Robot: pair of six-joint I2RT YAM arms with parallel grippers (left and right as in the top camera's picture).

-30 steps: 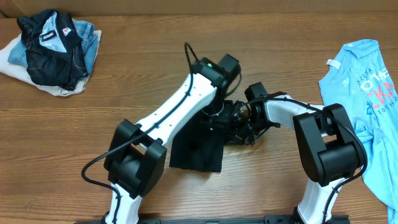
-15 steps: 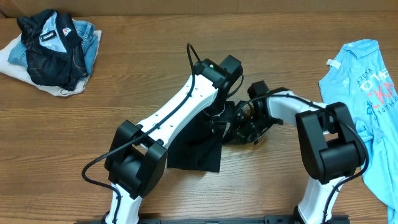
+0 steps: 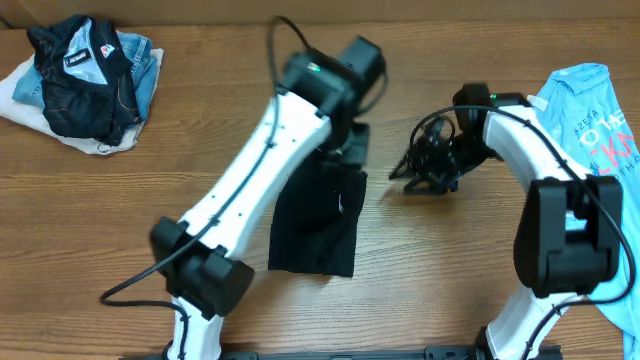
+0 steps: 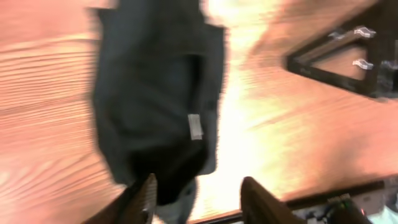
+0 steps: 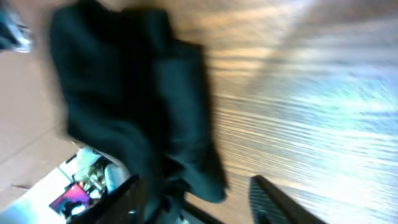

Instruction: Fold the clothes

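Note:
The clothes, a black T-shirt [image 3: 315, 222], lie folded into a narrow upright rectangle on the wooden table [image 3: 120, 200]. In the left wrist view the black T-shirt [image 4: 155, 93] shows a small white label [image 4: 195, 126]. My left gripper [image 3: 348, 150] hovers over the shirt's far end, jaws open [image 4: 199, 200], holding nothing. My right gripper [image 3: 408, 172] stands to the right of the shirt, apart from it and open. The right wrist view is blurred, with the black T-shirt [image 5: 137, 106] beyond the spread gripper [image 5: 199, 202].
A dark jacket with a logo patch [image 3: 82, 72] lies on a heap of other clothes at the far left corner. A light blue T-shirt with lettering [image 3: 590, 140] lies along the right edge. Both arms reach toward the table's middle.
Both grippers have opened and let go of the black shirt. The left one rose toward the far side, the right one pulled away to the right. The shirt stays folded on the table.

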